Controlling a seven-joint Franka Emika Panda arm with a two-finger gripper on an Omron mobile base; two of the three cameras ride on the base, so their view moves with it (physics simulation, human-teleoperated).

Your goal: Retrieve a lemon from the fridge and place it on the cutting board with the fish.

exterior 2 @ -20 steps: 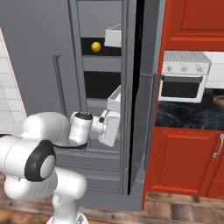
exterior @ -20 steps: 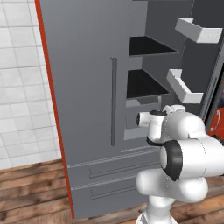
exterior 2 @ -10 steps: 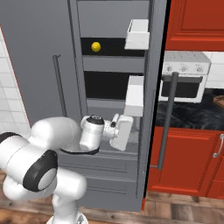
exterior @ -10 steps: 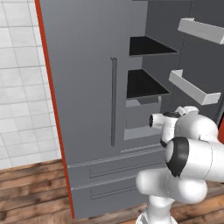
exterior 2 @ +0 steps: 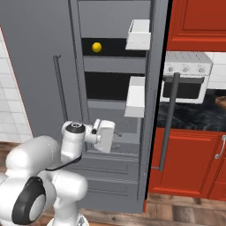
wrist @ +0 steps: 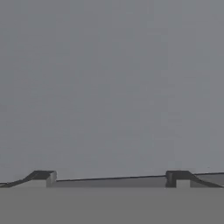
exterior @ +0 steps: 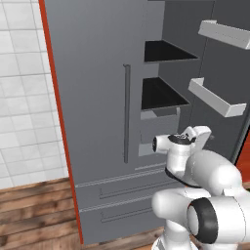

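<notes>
The gripper (exterior 2: pixel 115 137) hangs low before the open fridge (exterior: pixel 97 97), jaws spread wide with nothing between them. The lemon (exterior 2: pixel 96 47) sits on the upper shelf, toward its left edge — well above the hand. This looks like the reaching step: next, lift and extend to that shelf. Since a second ago the right door (exterior 2: pixel 154 88) has swung wider.

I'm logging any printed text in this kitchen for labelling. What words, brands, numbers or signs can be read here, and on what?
None can be read.
The fridge carries no lettering.
The toaster oven has knobs, but any marks by them are too small to read.
</notes>
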